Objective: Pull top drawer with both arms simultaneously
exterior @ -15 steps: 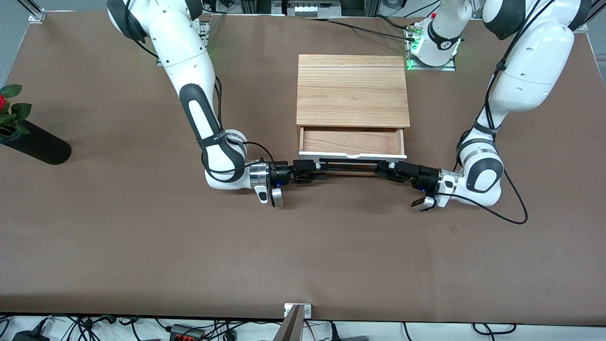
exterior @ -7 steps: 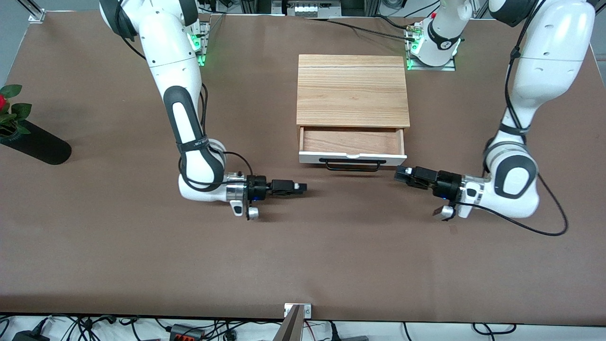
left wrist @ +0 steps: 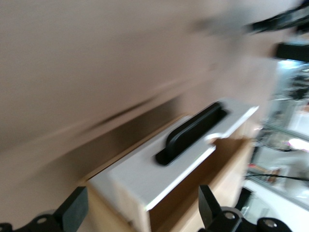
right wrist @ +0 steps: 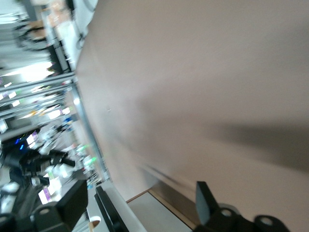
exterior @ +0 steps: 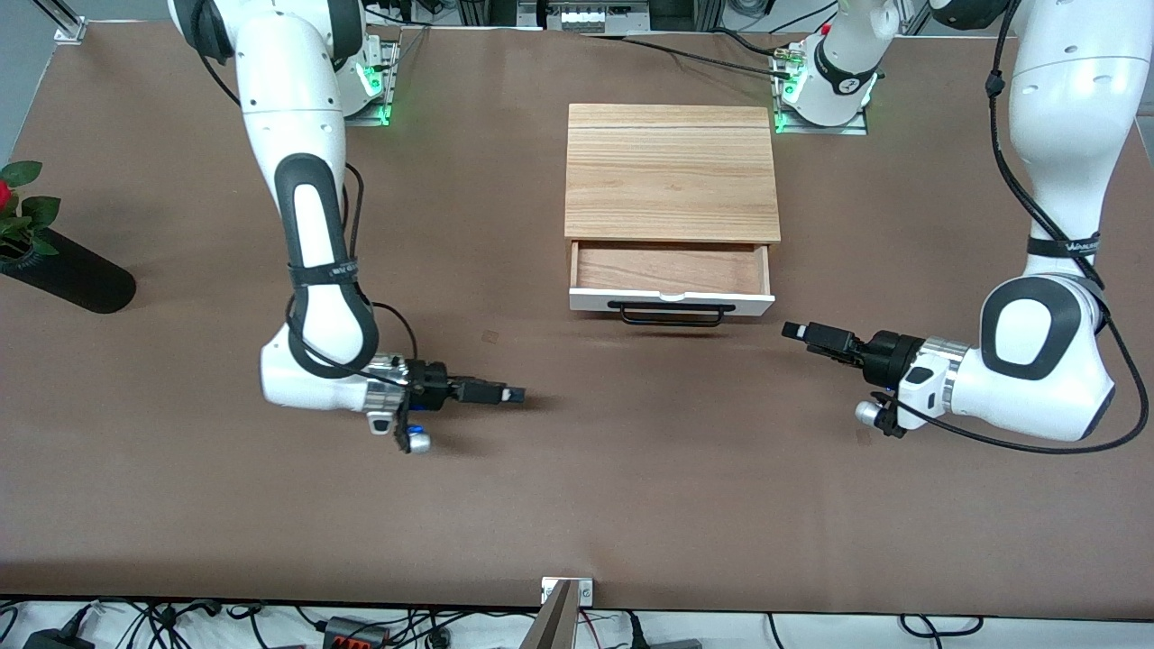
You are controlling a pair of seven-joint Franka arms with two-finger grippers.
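The top drawer [exterior: 672, 270] stands pulled out of the light-wood cabinet [exterior: 672, 171], showing its reddish-brown inside, white front panel [exterior: 672, 303] and black bar handle [exterior: 672, 313]. My left gripper [exterior: 792, 330] is well above the table, toward the left arm's end, apart from the handle, open and empty. My right gripper [exterior: 516, 394] is raised above the table toward the right arm's end, open and empty. The left wrist view shows the white front [left wrist: 145, 176] and handle [left wrist: 193, 133] between my open fingers [left wrist: 72, 210]. The right wrist view shows the handle [right wrist: 107, 212].
A black vase [exterior: 72, 275] with a red flower lies at the right arm's end of the table. A black cable [exterior: 1010, 437] loops by the left arm's wrist. A metal bracket [exterior: 566, 590] sits at the table's near edge.
Both grippers have let go of the handle and drawn back from the drawer, each toward its own end of the table. The drawer has stayed pulled out.
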